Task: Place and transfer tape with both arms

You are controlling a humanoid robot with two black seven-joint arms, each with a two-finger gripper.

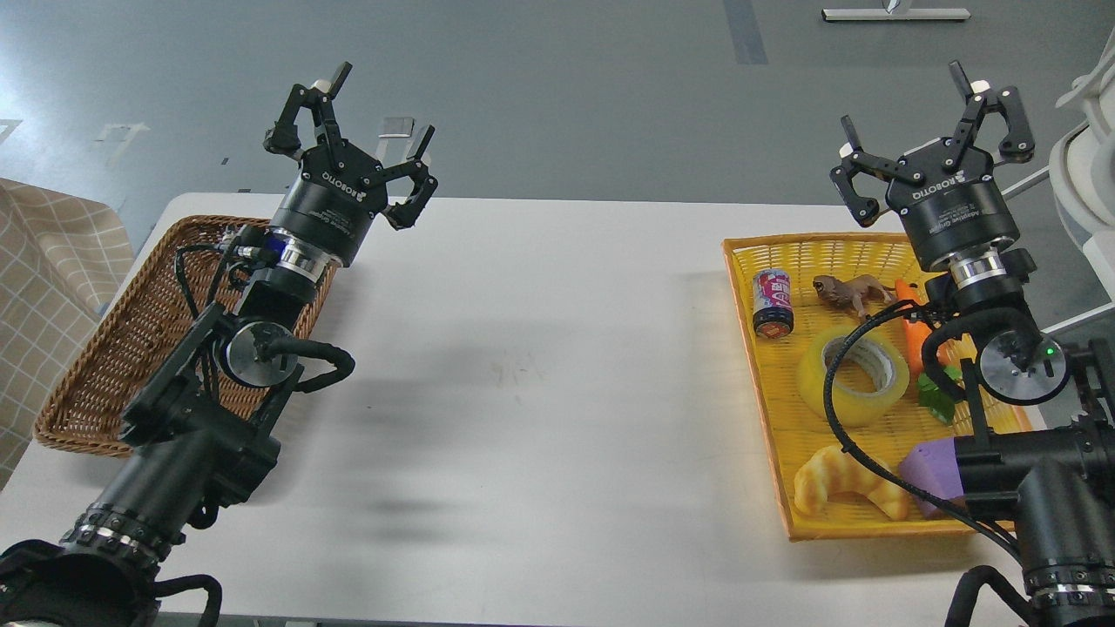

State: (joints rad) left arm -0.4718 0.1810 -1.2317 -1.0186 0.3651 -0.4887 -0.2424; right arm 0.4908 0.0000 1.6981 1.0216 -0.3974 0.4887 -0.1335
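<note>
Glossy translucent tape (852, 376) beside the right tool (934, 139), yellow plastic woven tray (784, 248), brown wicker basket (122, 348), matt white desk (540, 366)

I see black grippers, white table (540, 366), brown wicker basket (113, 348) at nine o'clock, yellow tray (766, 383) at three o'clock, translucent yellow tape (852, 376), orange carrot (913, 335), purple block (930, 470), beige checked cloth (52, 261)

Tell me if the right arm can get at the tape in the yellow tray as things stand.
Probably yes. The tape lies flat, its top uncovered, and the right end effector is open and empty. Only a cable crosses in front, and the neighbouring toys sit clear of it.
</note>
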